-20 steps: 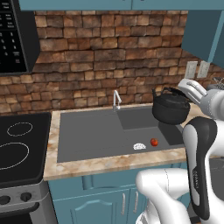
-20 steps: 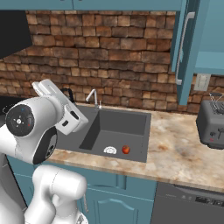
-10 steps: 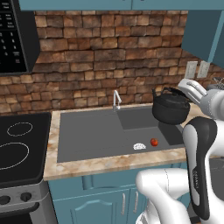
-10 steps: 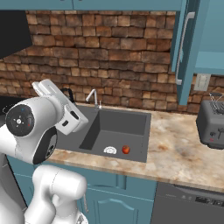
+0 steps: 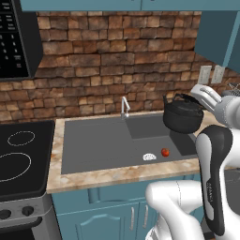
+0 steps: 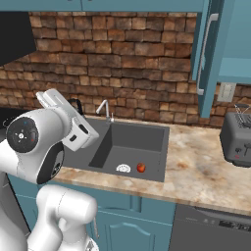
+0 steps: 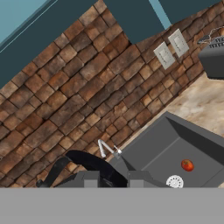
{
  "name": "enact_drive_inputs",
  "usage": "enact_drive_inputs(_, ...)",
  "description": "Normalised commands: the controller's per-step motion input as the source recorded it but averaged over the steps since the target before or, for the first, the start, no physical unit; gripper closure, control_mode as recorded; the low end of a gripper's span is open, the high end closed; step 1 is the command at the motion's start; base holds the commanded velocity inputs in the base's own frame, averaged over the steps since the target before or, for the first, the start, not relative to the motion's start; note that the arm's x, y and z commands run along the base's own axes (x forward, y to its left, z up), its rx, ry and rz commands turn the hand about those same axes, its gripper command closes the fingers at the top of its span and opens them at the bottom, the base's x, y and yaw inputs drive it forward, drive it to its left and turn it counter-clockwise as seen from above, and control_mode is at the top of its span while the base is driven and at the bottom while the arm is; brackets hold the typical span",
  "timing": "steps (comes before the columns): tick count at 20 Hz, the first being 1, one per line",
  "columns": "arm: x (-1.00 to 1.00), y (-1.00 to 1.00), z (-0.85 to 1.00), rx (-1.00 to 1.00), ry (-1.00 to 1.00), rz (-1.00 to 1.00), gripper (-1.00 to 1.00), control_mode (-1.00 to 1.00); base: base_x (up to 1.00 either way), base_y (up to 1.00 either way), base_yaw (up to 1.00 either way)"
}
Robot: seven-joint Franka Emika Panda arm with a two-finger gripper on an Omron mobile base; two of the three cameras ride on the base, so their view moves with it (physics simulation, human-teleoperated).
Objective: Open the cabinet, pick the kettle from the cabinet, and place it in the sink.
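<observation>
You have the kettle (image 5: 183, 115) held in the air in front of the middle of the sink (image 5: 101, 143), not touching it. The gripper (image 7: 110, 180) is clamped shut on the kettle's arched handle, which curves across the hand view just above the fingertips (image 7: 91, 179). Down in the sink, near its front edge, lie a small red tomato-like item (image 5: 165, 152) and a white drain cover (image 5: 149, 157) just beside it. The chrome faucet (image 5: 124, 108) stands at the sink's back rim, left of the kettle. A black stovetop (image 5: 18, 157) sits left of the sink and a grey toaster (image 6: 238, 137) well to its right. Above and right of the sink, the cabinet (image 6: 208, 54) door stands open. In the right base view the arm's body hides nearly all of the kettle.
</observation>
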Motion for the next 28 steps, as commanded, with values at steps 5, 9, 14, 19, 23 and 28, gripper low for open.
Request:
enact_drive_inputs(5,0.0,0.0,0.0,0.0,0.0,0.0,1.0,1.0,0.0,0.0,0.0)
enact_drive_inputs(9,0.0,0.0,0.0,0.0,0.0,0.0,1.0,1.0,0.0,0.0,0.0)
enact_drive_inputs(14,0.0,0.0,0.0,0.0,0.0,0.0,1.0,-1.0,0.0,0.0,0.0)
enact_drive_inputs(19,0.0,0.02,0.0,-0.01,0.0,0.0,1.0,-1.0,0.0,0.0,0.0)
enact_drive_inputs(23,0.02,0.15,0.0,-0.07,0.0,-0.02,1.0,-1.0,0.0,0.0,0.0)
enact_drive_inputs(28,0.0,0.2,-0.01,-0.06,0.0,-0.2,1.0,-1.0,0.0,0.0,0.0)
